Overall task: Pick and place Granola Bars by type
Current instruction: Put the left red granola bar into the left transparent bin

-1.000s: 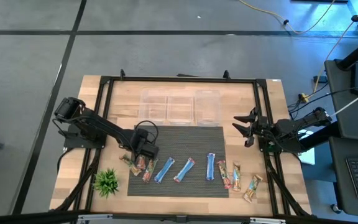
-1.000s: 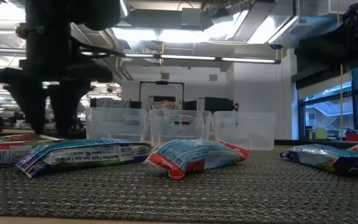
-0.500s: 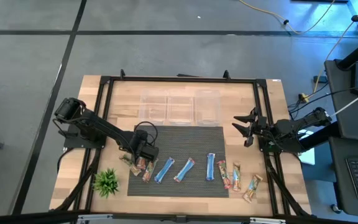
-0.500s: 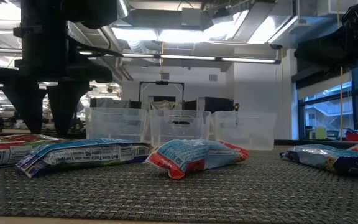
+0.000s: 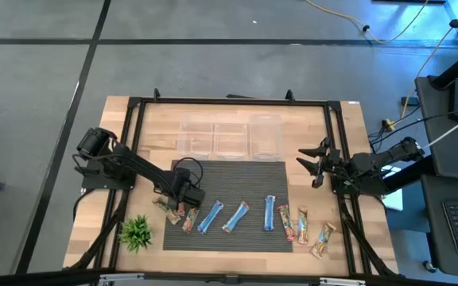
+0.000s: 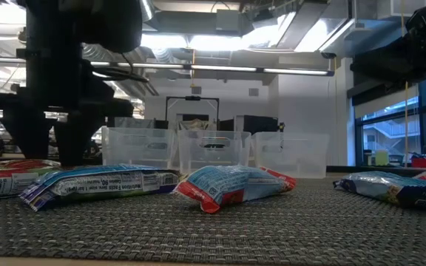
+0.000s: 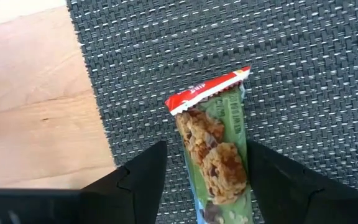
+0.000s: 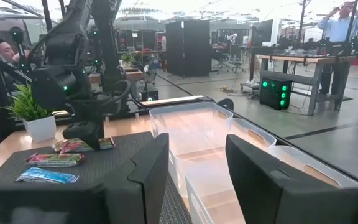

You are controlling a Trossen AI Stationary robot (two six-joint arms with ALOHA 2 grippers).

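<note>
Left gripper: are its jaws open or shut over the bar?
Open. The left gripper has a finger on each side of the red-and-green granola bar, with gaps showing.

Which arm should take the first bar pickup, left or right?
Left. Its pincer is open, straddling a red-and-green bar on the mat's left end. The right pincer waits open near the bins, off the bars.

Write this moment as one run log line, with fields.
left gripper: open, straddling red-and-green granola bar | right gripper: open, waiting at mat's right | bins: no bars visible
</note>
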